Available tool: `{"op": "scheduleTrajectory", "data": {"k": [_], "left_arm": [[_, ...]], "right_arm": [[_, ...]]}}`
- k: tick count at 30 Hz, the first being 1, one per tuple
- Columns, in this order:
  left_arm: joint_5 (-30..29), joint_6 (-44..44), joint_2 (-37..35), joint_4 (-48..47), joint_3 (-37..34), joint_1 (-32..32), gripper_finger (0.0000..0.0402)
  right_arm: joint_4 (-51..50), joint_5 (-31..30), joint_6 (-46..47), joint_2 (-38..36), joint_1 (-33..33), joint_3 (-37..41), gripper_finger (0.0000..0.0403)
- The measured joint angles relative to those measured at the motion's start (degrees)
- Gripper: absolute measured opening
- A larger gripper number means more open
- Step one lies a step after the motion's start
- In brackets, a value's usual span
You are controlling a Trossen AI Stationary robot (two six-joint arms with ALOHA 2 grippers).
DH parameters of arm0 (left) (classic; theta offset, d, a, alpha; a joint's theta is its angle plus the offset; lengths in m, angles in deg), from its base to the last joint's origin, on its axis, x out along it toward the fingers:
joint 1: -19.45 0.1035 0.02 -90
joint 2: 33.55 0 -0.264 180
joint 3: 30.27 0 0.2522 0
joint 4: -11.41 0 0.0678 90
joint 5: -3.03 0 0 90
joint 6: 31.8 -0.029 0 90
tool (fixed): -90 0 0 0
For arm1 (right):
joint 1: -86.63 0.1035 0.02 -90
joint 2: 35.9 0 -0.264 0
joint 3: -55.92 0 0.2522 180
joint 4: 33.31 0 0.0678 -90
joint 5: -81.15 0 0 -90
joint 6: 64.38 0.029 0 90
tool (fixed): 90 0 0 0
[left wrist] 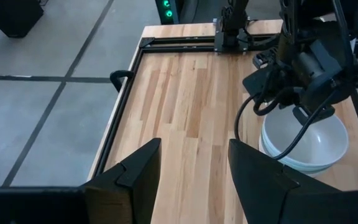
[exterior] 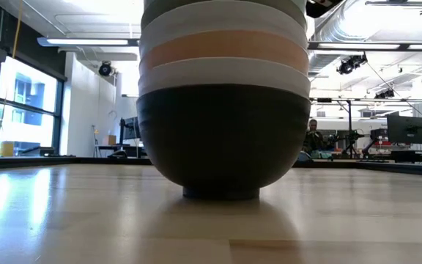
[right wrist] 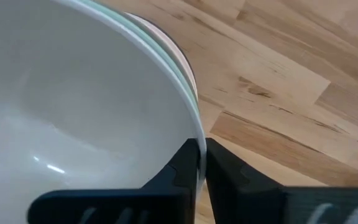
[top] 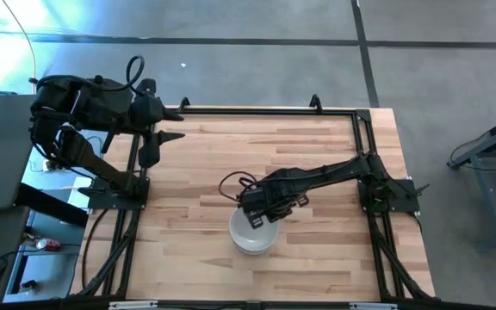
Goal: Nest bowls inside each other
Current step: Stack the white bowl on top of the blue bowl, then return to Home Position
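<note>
While the round, smooth white top bowl (right wrist: 73,106) sits in a stack of small nested bowls (exterior: 222,95) on the light wooden table (top: 196,250), the right gripper (right wrist: 201,165) pinches that bowl's thin rim, one dark finger inside the wall and one outside, closed to a narrow gap around it. Seen level with the tabletop, the stack rests on a black bowl (exterior: 218,136), with white (exterior: 222,72), peach-orange (exterior: 222,50) and further pale bands above. Rigid and glossy, these bowls look light but slippery and likely to chip if dropped; the rim is the only thin edge a gripper could clamp. Well away from the stack, the left gripper (left wrist: 194,171) hangs over bare table, fingers spread apart and holding nothing.
</note>
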Motion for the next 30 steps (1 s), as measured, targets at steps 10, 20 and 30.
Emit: {"op": "scheduleTrajectory", "data": {"k": [10, 20, 30], "left_arm": [[-0.02, 0.44, 0.00, 0.00, 0.00, 0.01, 0.0177], [0.01, 4.00, 0.00, 0.00, 0.00, -0.80, 0.0177], [-0.02, 7.51, 0.34, 6.04, 0.02, -7.49, 0.0177]], "right_arm": [[-2.98, -6.01, -0.15, -0.17, 0.11, -6.54, 0.0124], [-3.27, -12.47, -4.96, -0.24, 2.39, -12.17, 0.0153], [-2.06, -33.32, -20.18, -4.30, 6.88, -14.17, 0.0154]]}}
